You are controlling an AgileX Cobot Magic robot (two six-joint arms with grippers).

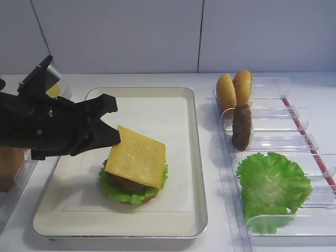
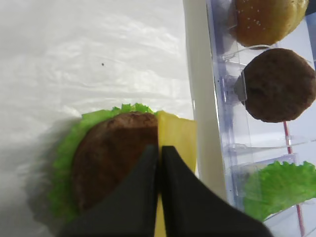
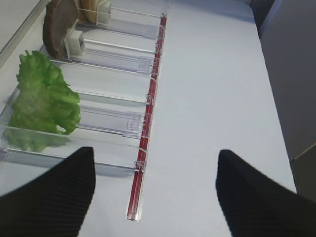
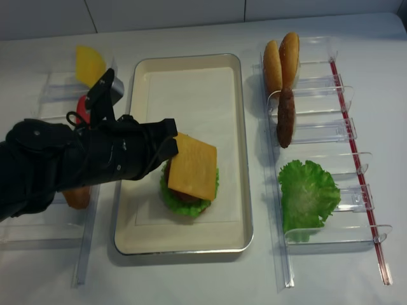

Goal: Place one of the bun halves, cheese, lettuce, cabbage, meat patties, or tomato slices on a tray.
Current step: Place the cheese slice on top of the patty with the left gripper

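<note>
- My left gripper [image 2: 159,163] is pinched onto the cheese [image 1: 136,156] edge, slice tilted over the patty [image 2: 116,158] and lettuce [image 1: 131,191] on the tray [image 1: 197,173].
- I should lower it flat, centred, then release.
- Right gripper [image 3: 153,195] is parked, jaws apart, empty.

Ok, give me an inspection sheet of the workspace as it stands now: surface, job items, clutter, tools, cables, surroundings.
Surface: white table, clear plastic bins on both sides of the tray.
Tray: paper-lined, holds a stack of lettuce and a meat patty.
Cheese: tilted over the stack, one edge pinched by the left tool.
Bins on the right: bun halves, spare patty, spare lettuce leaf.
Clutter: a paler yellow slice and a red item in the bins on the left.
Left tool: shut on the cheese.
Right tool: open, empty, above the table.
Cables: a thin black one looped at the left wrist.
Surroundings: plain pale wall panels.
</note>
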